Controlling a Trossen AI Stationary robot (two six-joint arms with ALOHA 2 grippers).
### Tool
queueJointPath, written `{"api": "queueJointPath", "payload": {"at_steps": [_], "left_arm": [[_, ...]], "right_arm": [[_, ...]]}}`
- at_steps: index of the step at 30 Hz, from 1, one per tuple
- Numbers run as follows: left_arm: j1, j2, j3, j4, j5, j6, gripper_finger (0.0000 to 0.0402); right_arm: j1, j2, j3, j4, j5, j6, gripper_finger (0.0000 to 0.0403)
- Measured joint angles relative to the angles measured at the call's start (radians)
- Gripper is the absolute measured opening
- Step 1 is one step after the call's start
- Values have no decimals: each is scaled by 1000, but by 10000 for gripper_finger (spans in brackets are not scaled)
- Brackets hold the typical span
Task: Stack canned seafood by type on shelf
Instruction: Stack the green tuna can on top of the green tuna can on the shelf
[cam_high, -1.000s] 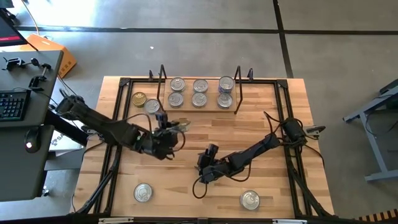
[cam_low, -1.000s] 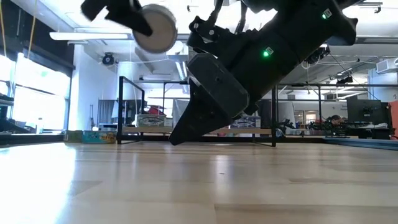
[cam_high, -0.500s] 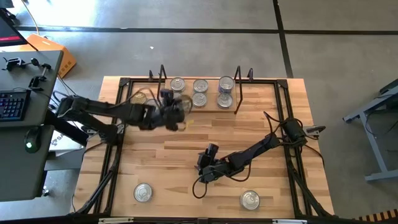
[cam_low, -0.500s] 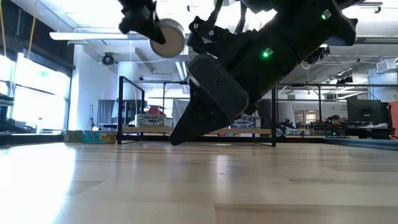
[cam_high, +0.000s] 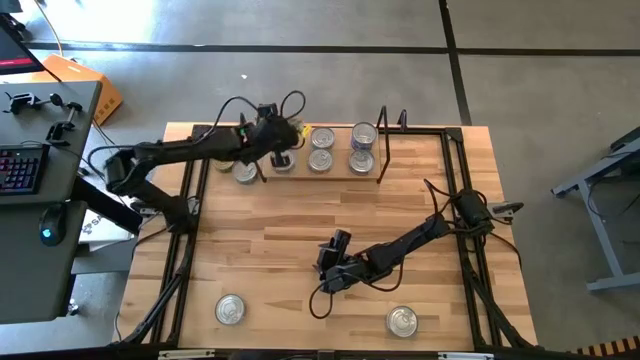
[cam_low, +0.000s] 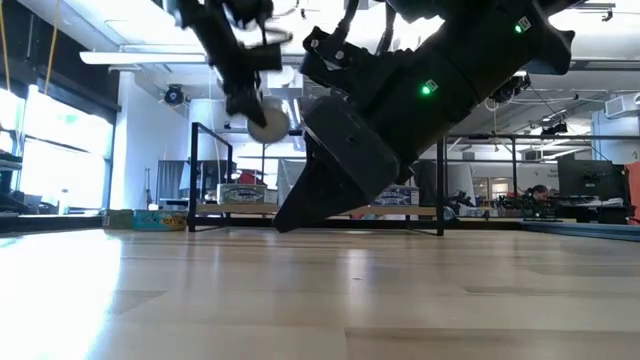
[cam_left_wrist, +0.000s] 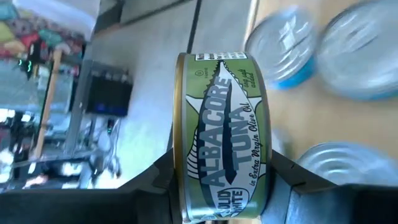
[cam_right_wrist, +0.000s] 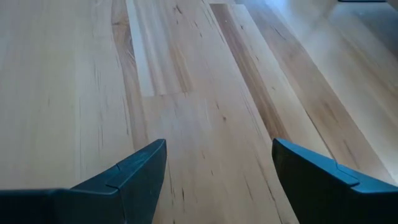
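The left gripper (cam_high: 281, 140) reaches over the left end of the shelf (cam_high: 340, 172), at the far side of the table (cam_high: 290, 260). Its fingers are clamped on a tuna tin (cam_left_wrist: 221, 137) with a green label and a gold rim, held on edge so the label wraps sideways between the two dark fingers (cam_left_wrist: 155, 180). In the low view the same tin (cam_low: 266, 124) hangs in the air under the gripper, above the shelf board.

On the shelf stand several silver-lidded tins: two in the middle (cam_high: 321, 148) and a taller stack of two by the right wire upright (cam_high: 363, 145). One more tin (cam_high: 283, 162) sits right below the left gripper, though the arm hides part of it, so I cannot tell whether another lies behind it. Just left of the shelf's left upright, a silver-lidded tin (cam_high: 245, 172) rests on the table.

The right gripper (cam_high: 331, 252) lies low near the middle of the table, its fingers spread wide apart with nothing between them; its wrist view shows only bare wood planks between the fingertips (cam_right_wrist: 140, 165).

Two more silver-lidded tins wait at the near edge of the table: one at the left (cam_high: 230, 309) and one at the right (cam_high: 402, 321), well apart from each other and from the shelf.
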Motion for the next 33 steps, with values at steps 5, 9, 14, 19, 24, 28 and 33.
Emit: {"api": "queueJointPath", "payload": {"at_steps": [5,9,14,19,24,28,33], "left_arm": [[69,99,-4,42,-3,59,127],[92,164,-4,85,-4,77,127],[102,216,-4,83,-57,99,128],[115,236,-4,61,-54,103,133],[116,226,-4,41,-28,95,171],[116,222,-3,19,23,91,213],[116,222,-3,3,35,73,258]], "right_arm": [[0,0,0,-2,0,9,283],[0,0,0,-2,0,0,283],[0,0,0,-2,0,0,283],[0,1,0,-2,0,0,283],[0,1,0,-3,0,0,283],[0,1,0,-2,0,-1,283],[0,1,0,-3,0,-1,283]]}}
